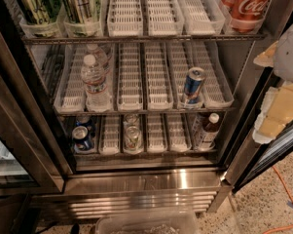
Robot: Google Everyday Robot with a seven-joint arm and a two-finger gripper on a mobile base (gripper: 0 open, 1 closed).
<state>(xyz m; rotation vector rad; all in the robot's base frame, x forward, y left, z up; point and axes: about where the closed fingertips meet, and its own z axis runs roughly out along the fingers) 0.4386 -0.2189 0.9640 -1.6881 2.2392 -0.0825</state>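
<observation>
Maybe the pale shape right of the fridge is the hand; I cannot tell if it is spread. Nearby, the blue can stands on the middle shelf; move slowly.

The one camera faces the open fridge head-on from close by, set above the middle shelf and tilted downward, so the shelves fill the view. Floor shows at 5 o'clock and a clear bin at 6 o'clock. The gripper hangs nearest the lens at 3 o'clock.
</observation>
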